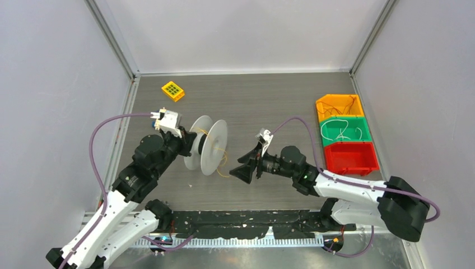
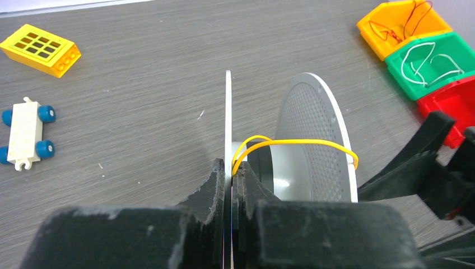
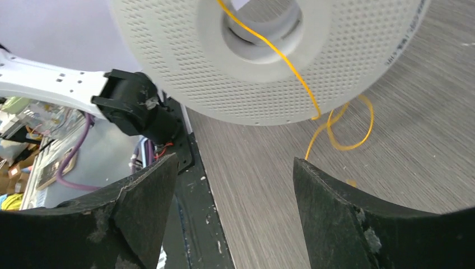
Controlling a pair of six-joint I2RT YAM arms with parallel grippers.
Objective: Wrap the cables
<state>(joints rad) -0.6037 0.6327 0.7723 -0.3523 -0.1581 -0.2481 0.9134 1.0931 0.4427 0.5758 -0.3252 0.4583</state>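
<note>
left gripper [image 2: 231,171] clamps spool [image 2: 316,123] flange | right gripper [image 3: 235,159] agape, cable [image 2: 297,142] just ahead

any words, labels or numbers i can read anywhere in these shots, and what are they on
No text can be read in any view.
Tiny line of print near the rim of the white spool: too small and blurred to read.
Yellow brick, toy car, orange bin, green bin, red bin: no markings visible.
</note>
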